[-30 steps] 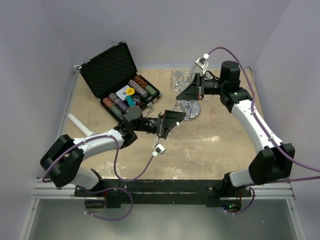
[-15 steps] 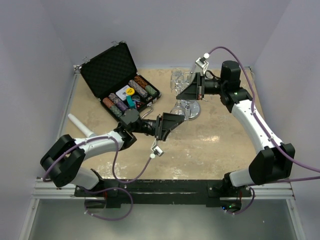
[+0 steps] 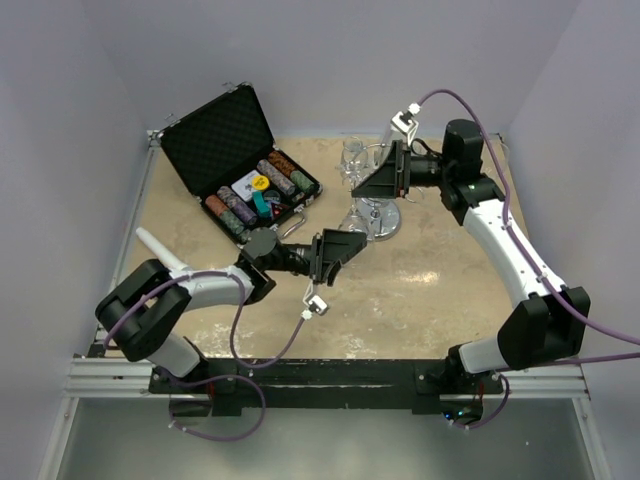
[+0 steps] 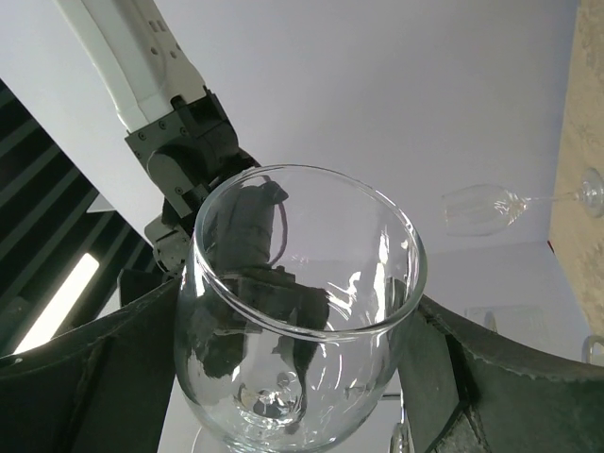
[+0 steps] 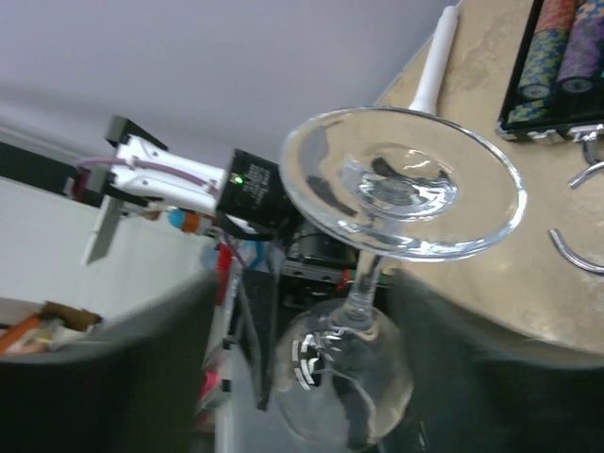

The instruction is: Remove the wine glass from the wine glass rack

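Table [image 3: 430, 290]: sandy mottled top inside pale lilac walls; both arms bolted at its near edge.
Case [image 3: 215, 130]: black, lid raised, at the far left of the table; foam-lined lid, tray facing up.
Wine glass rack [image 3: 383, 224]: chrome wire stand, upright on its round mirrored base, mid-table toward the far side, right of the case.
Left gripper [image 4: 298, 326]: reached in from the near left, just near-left of the rack's base; claw closed on the bowl of the wine glass, one finger against each side.
Right gripper [image 5: 307, 368]: level with the rack's top, coming from the right; fingers blurred to either side of the foot-first glass; they were opening, not pinching it.
Wine glass [image 4: 302, 236]: clear, held in the left claw, rim turned toward the left wrist camera; could not tell whether its foot was clear of the rack's loops.
Foot-first glass [image 5: 401, 184]: round foot nearest the right wrist camera, stem and bowl beyond; could not tell whether this was the same wine glass.
Spare glasses [image 3: 352, 160]: clear, clustered at the rack's far-left side.
White peg [image 3: 160, 250]: tapered, lying near-left of the case.
Poker chips [image 3: 235, 205]: patterned rows in the case tray.
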